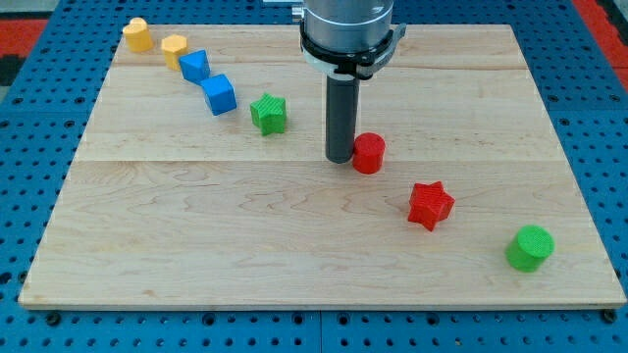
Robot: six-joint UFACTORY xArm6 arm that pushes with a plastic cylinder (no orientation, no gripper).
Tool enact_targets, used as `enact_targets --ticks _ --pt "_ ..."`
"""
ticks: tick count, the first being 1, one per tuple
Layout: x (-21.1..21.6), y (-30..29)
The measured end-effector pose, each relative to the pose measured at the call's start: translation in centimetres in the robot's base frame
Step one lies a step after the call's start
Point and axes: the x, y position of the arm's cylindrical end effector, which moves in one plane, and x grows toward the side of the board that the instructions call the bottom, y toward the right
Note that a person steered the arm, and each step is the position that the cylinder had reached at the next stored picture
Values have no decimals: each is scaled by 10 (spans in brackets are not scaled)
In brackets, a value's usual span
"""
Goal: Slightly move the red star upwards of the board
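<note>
Standing on the board (147, 245), the tip (340, 159) is holding nothing and is touching the red cylinder (369, 154) on its right. The red star (430, 205) is lying lower right of the tip, apart. Moving straight there is risking pushing the cylinder into the star.

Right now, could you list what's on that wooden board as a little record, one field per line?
board: wooden board on a blue pegboard
my tip: just left of the red cylinder, touching or nearly so
red star: toward the view's lower right of my tip, apart from it
green star: to the view's left of my tip
green cylinder: near the view's bottom right
blue blocks: two, upper left
yellow blocks: two, top left corner
</note>
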Motion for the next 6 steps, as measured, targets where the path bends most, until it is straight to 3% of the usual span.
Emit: enact_targets --ticks 1,3,4,6 --pt "-2 -3" --pt "122 26" --pt "139 66" --pt "70 76"
